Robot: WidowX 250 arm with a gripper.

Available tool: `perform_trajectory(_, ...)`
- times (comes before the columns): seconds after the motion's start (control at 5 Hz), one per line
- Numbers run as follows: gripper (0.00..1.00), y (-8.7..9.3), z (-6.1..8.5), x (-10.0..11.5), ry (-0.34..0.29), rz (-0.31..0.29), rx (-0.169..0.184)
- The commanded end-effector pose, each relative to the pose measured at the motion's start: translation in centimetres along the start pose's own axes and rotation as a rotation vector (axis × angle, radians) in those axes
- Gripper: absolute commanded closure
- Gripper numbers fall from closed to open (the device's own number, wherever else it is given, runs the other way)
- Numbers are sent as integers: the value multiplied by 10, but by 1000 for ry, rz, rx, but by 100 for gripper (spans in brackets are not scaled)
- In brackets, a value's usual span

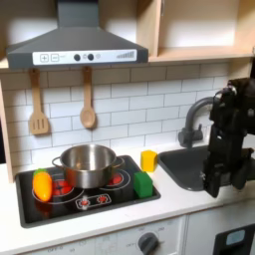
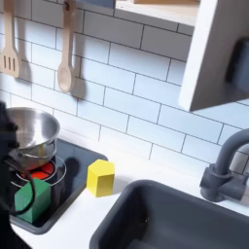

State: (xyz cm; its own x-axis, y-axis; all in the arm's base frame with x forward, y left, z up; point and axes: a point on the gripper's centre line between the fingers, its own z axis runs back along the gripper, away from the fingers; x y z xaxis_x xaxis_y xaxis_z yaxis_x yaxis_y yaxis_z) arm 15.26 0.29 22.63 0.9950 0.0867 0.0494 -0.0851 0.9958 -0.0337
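Note:
In the first exterior view my black arm stands upright at the right, over the dark sink [image 1: 179, 165], and its gripper [image 1: 224, 186] hangs down above the basin. The picture is blurred there, so the gap between the fingers is unclear and nothing shows in them. The grey faucet [image 1: 195, 118] rises just behind the arm. A yellow block [image 1: 148, 159] sits on the counter between sink and stove, with a green block [image 1: 143, 184] on the stove's corner. In the second exterior view a dark blurred part of the arm [image 2: 8, 180] covers the left edge beside the green block [image 2: 32, 199].
A steel pot [image 1: 88, 162] sits on the black stove [image 1: 100, 199], with an orange and yellow toy [image 1: 42, 185] at the stove's left. A wooden spatula [image 1: 38, 105] and spoon [image 1: 88, 100] hang on the tiled wall under the hood. The yellow block [image 2: 100, 178] lies near the sink [image 2: 175, 222].

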Motion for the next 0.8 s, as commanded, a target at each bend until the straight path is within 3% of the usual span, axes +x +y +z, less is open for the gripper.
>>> perform_trajectory(0.0,0,6,-8,34,-14,28,-8)
perform_trajectory(0.6,0,20,-23,85,-53,51,-26)
